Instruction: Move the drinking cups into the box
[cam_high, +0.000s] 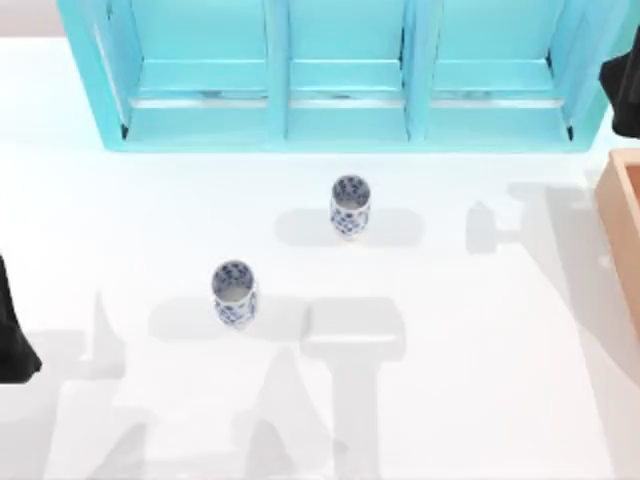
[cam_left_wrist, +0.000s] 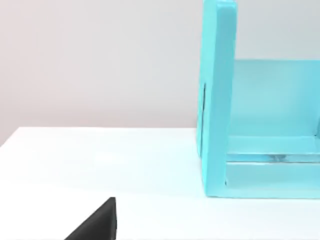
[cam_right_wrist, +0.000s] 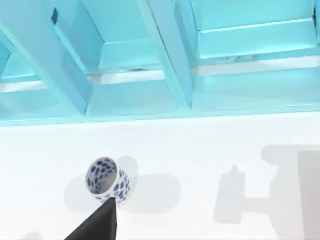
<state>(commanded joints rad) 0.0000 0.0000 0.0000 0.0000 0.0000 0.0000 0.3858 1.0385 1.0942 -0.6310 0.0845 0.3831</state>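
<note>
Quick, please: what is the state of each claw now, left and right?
Left claw: at the table's left edge, cannot be told.
Right claw: at the top view's right edge, cannot be told.

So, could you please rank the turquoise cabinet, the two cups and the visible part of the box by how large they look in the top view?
1. Turquoise cabinet, by far.
2. Visible part of the box, cut off at the edge.
3. The two cups: alike, not ranked.

I see two drinking cups (cam_high: 234, 292) (cam_high: 349, 205) of glossy patterned porcelain, a wood-coloured matt box (cam_high: 622, 225), a smooth painted turquoise cabinet (cam_high: 340, 75), a smooth white table (cam_high: 450, 400).
</note>
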